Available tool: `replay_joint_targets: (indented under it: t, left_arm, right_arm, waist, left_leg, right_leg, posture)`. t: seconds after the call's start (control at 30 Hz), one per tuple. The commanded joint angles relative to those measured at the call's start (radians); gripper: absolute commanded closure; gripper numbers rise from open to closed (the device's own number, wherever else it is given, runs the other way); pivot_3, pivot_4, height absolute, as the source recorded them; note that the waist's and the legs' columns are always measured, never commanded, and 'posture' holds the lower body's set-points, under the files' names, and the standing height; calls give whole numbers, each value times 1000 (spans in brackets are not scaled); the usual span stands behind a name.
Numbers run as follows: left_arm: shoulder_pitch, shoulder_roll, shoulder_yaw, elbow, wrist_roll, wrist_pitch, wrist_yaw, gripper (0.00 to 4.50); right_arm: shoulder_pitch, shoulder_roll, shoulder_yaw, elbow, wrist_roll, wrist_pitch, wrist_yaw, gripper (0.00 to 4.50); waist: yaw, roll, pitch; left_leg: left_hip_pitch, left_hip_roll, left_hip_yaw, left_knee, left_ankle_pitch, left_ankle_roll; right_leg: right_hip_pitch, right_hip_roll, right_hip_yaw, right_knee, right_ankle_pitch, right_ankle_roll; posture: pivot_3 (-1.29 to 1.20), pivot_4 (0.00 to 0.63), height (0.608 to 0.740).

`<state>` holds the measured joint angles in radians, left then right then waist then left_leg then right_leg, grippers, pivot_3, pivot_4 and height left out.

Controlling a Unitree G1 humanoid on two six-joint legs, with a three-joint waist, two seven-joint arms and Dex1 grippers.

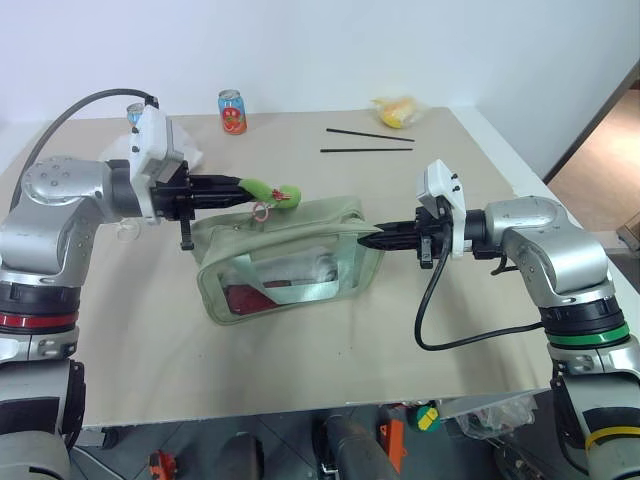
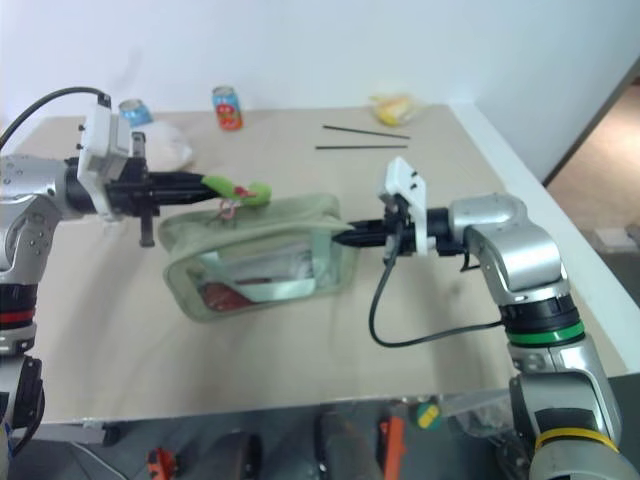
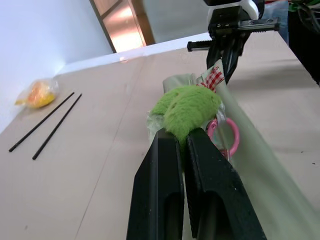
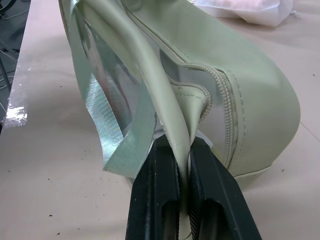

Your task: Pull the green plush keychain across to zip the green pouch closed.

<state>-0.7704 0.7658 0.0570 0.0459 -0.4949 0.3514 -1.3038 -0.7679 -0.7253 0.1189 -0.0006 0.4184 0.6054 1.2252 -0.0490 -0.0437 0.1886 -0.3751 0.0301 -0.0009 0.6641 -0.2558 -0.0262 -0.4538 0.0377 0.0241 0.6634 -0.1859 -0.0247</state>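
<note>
Item: green pouch (image 1: 285, 260), on my counter (image 1: 420, 300) between both arms, clear window facing me. Item: green plush keychain (image 1: 268, 190), at the pouch's top edge, left end, clamped in my left claw (image 1: 243, 186). My right claw (image 1: 368, 240) is closed on the pouch's right end fabric.

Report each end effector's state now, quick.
Left end effector: shut on the fuzzy lime-green plush keychain.
Right end effector: shut on the end of the pale sage-green fabric pouch.
</note>
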Motion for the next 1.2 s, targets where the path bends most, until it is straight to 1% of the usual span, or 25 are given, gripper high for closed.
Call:
replay_joint_targets:
  t: [0.03, 0.13, 0.2, 0.3, 0.47, 0.53, 0.6, 0.63, 0.67, 0.77, 0.83, 0.93, 1.0, 1.07, 1.2]
  left_arm:
    - [17, 27, 40, -52, -37, -10, -29, 4446]
    - [33, 48, 43, -68, -66, 18, -58, 4446]
    - [49, 68, 30, -65, -53, 9, -79, 4446]
    - [90, 84, 2, -60, 2, -74, -103, 4446]
    - [105, 79, -8, -45, 33, -138, -103, 4446]
    - [112, 82, -21, -24, 62, -157, -98, 3799]
    - [111, 80, -25, -5, 72, -137, -79, 3173]
    - [106, 73, -20, -1, 72, -131, -65, 2539]
    - [100, 66, -14, 0, 69, -132, -57, 2281]
    - [71, 58, 10, 4, 37, -83, -25, 2281]
    - [46, 62, 38, 4, -19, -4, -13, 2281]
    - [-6, 90, 120, 28, -161, 194, 12, 2281]
    - [-28, 137, 174, 64, -250, 339, 3, 2281]
    - [-13, 194, 210, 92, -294, 424, -27, 2281]
    - [78, 291, 260, 108, -319, 480, -97, 2281]
  right_arm:
    - [-20, -5, -17, -18, 7, -8, 6, 4500]
    - [-20, -6, -17, -16, 6, -8, 6, 4500]
    - [-21, -5, -17, -16, 6, -9, 6, 4500]
    - [-22, -3, -16, -13, 5, -10, 5, 4500]
    - [-23, -2, -15, -10, 4, -10, 5, 4500]
    - [-25, -1, -14, -8, 4, -11, 6, 4500]
    - [-26, 0, -14, -7, 3, -11, 6, 4500]
    - [-26, 0, -14, -7, 3, -11, 6, 4500]
    - [-26, 0, -14, -8, 3, -11, 7, 4500]
    - [-27, 0, -14, -7, 3, -11, 9, 4500]
    - [-28, 0, -13, -6, 2, -12, 10, 4500]
    - [-31, 2, -12, -3, 1, -13, 11, 4500]
    - [-33, 4, -10, -1, 0, -13, 11, 4500]
    - [-35, 6, -9, 3, -2, -15, 13, 4500]
    - [-36, 9, -8, 6, -3, -17, 16, 4500]
  waist:
    - [1, 0, 0]
    - [1, 0, 0]
    - [1, 0, 0]
    - [1, 0, 0]
    - [3, 0, 0]
    - [3, 0, 0]
    - [3, 0, 0]
    - [3, 0, 0]
    - [3, 0, 0]
    - [3, 0, 0]
    - [3, 0, 0]
    - [1, 0, 0]
    - [-1, 0, 0]
    - [-5, 0, 0]
    - [-5, 0, 0]
  left_leg:
    - [0, 0, 0, 0, 0, 0]
    - [0, 0, 0, 0, 0, 0]
    - [0, 0, 0, 1, 0, 0]
    - [0, 0, 0, 0, 0, 0]
    - [0, 0, -1, 1, 0, 0]
    - [0, 0, 0, 1, 0, 0]
    - [0, 0, 0, 0, 0, 0]
    - [0, 0, 0, 0, 0, 0]
    - [0, 0, 0, 0, 0, 0]
    - [0, 0, 0, 0, 0, 0]
    - [0, 0, 0, 1, 0, 0]
    - [0, 0, 0, 1, 0, 0]
    - [0, 1, 0, 1, 0, 0]
    - [0, 1, 0, 0, 0, 0]
    - [1, 2, -1, -3, 0, 1]
  right_leg:
    - [0, 0, -1, 0, 0, 0]
    - [0, 0, 0, 0, 0, 0]
    - [0, 0, 0, 0, 0, 0]
    - [0, 0, -1, 0, 0, 0]
    - [0, 0, -1, 0, 0, 0]
    - [0, 0, 0, 0, 0, 0]
    - [0, 0, 0, 0, 0, 0]
    - [0, 0, -1, 0, 0, 0]
    - [0, 0, -1, 0, 0, 0]
    - [0, 0, -1, 0, 0, 0]
    - [0, 0, -1, 0, 0, 0]
    - [0, 0, -1, 0, 0, 0]
    - [0, 1, -1, 0, 0, 0]
    - [-1, 3, 0, 0, 0, 0]
    - [-2, 3, -1, 0, -1, -2]
  posture:
    - [0, 150, 740]
    - [0, 150, 740]
    - [0, 150, 740]
    - [0, 150, 740]
    - [0, 150, 740]
    - [0, 150, 740]
    - [0, 150, 740]
    - [0, 150, 740]
    - [0, 150, 740]
    - [0, 150, 740]
    - [0, 150, 740]
    - [0, 150, 740]
    - [0, 150, 740]
    - [0, 150, 740]
    - [0, 150, 740]
